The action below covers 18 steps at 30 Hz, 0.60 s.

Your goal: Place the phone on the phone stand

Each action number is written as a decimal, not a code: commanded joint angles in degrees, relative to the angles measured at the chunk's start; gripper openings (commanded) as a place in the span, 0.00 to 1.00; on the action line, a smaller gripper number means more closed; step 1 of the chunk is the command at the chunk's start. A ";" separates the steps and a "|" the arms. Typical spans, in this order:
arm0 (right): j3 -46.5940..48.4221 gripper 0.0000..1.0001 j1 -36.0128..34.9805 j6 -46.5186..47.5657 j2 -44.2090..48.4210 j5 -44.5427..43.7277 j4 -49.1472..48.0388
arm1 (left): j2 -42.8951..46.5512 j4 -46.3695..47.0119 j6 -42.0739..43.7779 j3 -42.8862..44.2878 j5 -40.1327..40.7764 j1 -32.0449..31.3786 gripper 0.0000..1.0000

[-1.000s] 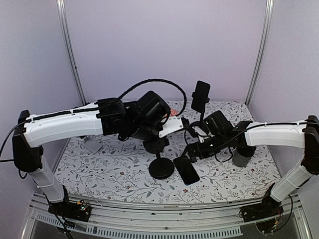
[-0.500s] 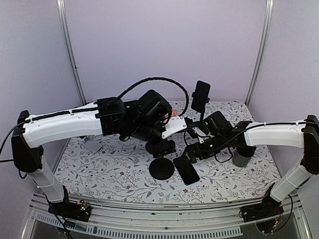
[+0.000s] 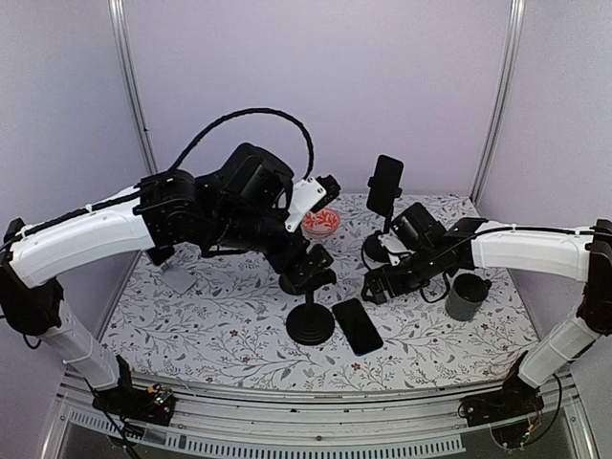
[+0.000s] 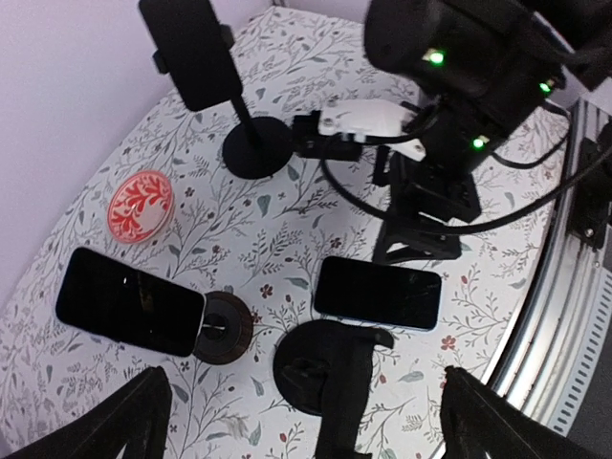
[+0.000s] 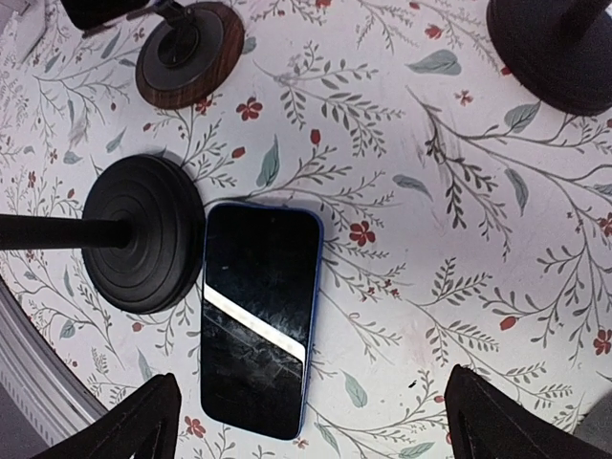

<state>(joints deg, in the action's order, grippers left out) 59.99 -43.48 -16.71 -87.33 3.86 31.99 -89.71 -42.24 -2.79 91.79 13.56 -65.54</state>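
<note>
Status: phone point(image 5: 258, 316) flat on bench point(image 5: 430, 239), just beside stand point(image 5: 143, 234) base. The left end effector point(image 4: 306, 426) is over the stand and the right end effector point(image 5: 311, 421) over the phone, both wide apart, empty. Risk: phone lies flat, little edge to pinch; fingers point(image 5: 134, 421) could skid off or knock the stand.

phone point(image 5: 256, 316): glossy black screen | phone stand point(image 5: 143, 234): matt black, ringed base | table cover point(image 5: 411, 225): matt floral print
</note>
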 commanded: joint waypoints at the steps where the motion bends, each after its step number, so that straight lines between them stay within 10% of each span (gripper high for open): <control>1: 0.09 1.00 -0.16 0.17 -3.73 4.20 3.07 | 3.66 3.43 -14.20 -3.31 1.50 6.59 0.99; 18: 11.03 0.96 -6.86 -6.24 -19.60 2.53 10.29 | 12.93 5.25 -23.61 -16.44 -6.97 21.22 0.91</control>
<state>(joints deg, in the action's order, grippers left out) 67.96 -49.95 -21.06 -104.53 6.20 40.12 -78.37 -38.46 -25.58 75.90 7.44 -46.35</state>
